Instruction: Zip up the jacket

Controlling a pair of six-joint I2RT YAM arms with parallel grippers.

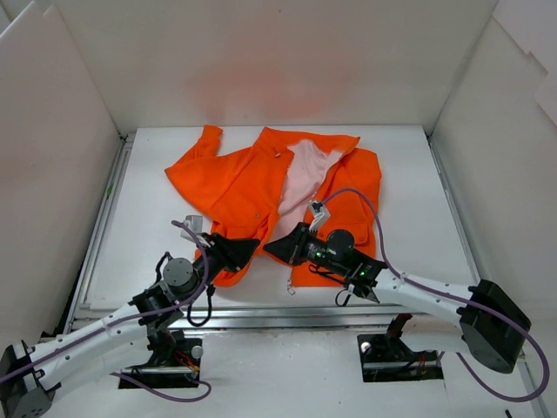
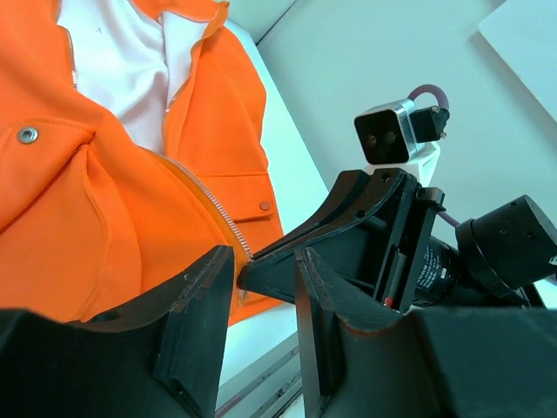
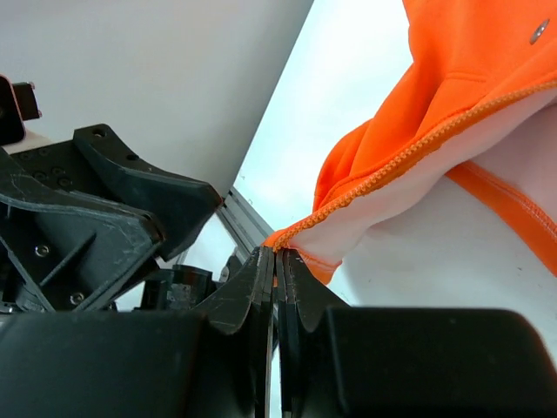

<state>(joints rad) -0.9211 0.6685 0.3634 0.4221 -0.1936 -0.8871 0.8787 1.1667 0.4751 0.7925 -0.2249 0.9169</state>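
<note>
"Where's the jacket (image 1: 235, 183)?"

"Spread open on the counter (image 1: 139, 226), beyond both sets of fingers. The right fingers (image 3: 254, 292) are clamped together on the bottom corner of one zipper edge (image 3: 383, 170). The left fingers (image 2: 196, 326) stand apart with that pinched corner between them."

"What does the step need?"

"Both zipper ends lined up squarely before anything closes, I'd say."

"Which view helps?"

"Both wrists show the pinch itself. Only overhead shows the whole jacket."
</note>
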